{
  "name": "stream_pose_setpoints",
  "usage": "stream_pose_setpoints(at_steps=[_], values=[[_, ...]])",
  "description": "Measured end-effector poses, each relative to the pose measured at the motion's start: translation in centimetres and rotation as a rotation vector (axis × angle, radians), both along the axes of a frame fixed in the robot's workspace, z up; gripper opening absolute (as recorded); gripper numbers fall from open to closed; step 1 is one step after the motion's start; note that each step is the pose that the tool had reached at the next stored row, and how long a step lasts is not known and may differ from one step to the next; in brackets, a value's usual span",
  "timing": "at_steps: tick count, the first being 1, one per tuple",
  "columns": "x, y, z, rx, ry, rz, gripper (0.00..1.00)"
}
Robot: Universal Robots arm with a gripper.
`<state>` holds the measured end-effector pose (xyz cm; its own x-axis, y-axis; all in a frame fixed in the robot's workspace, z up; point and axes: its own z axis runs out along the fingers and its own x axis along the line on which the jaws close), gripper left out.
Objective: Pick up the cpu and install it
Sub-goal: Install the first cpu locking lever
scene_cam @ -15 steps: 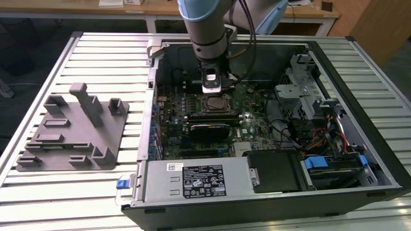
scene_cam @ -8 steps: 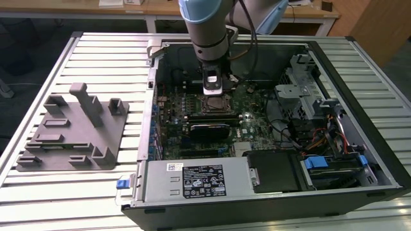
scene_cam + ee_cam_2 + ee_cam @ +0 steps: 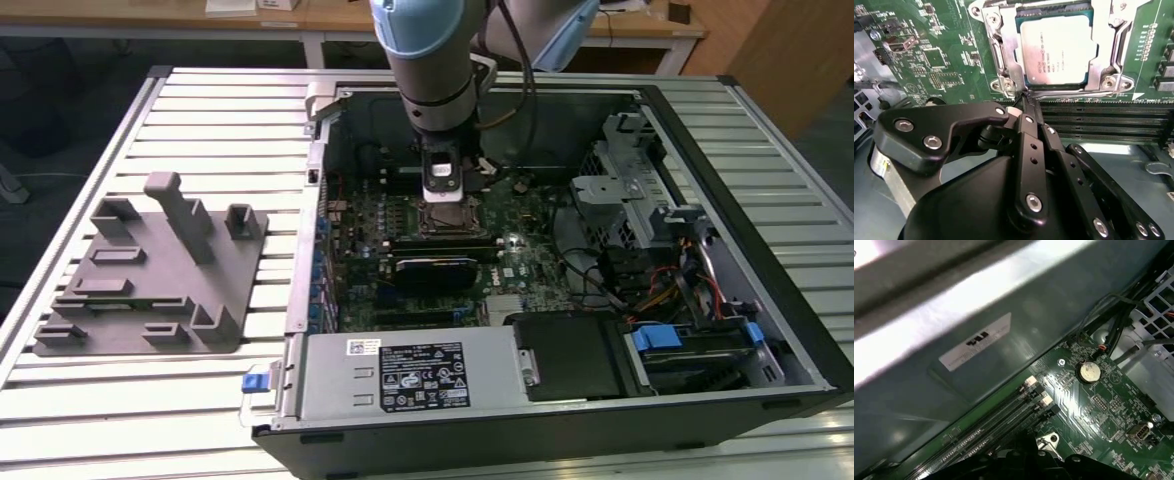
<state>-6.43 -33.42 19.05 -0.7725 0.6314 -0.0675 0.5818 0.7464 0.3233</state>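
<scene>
1. The cpu lies flat inside the socket frame with its metal top up. Its edges run square with the frame's (it is close to square, so it has no real long axis).
2. The gripper has its fingers pressed together, with nothing visible between them. The joined tips sit at the frame's edge on the side facing the memory slots, near one corner of the frame.
3. From those tips the cpu lies straight ahead, just across the frame's rim. The tips are near the chip but apart from it, and whether they touch the frame itself I cannot tell.
4. In the exterior view the arm hangs upright over the socket frame, inside the open computer case. The grey fixture lies well apart from the frame, outside the case toward the exterior view's left.
5. Judging by how it lies, the chip looks already set in its place.
</scene>
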Motion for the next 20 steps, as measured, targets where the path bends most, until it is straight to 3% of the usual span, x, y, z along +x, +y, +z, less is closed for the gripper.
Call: stream_pose_setpoints(at_steps=[7, 20], values=[[0.05, -0.57, -0.1, 0.0017, 0.0002, -0.005, 0.11], [0.06, -0.59, 0.59, 0.0065, 0.0, -0.012, 0.11]])
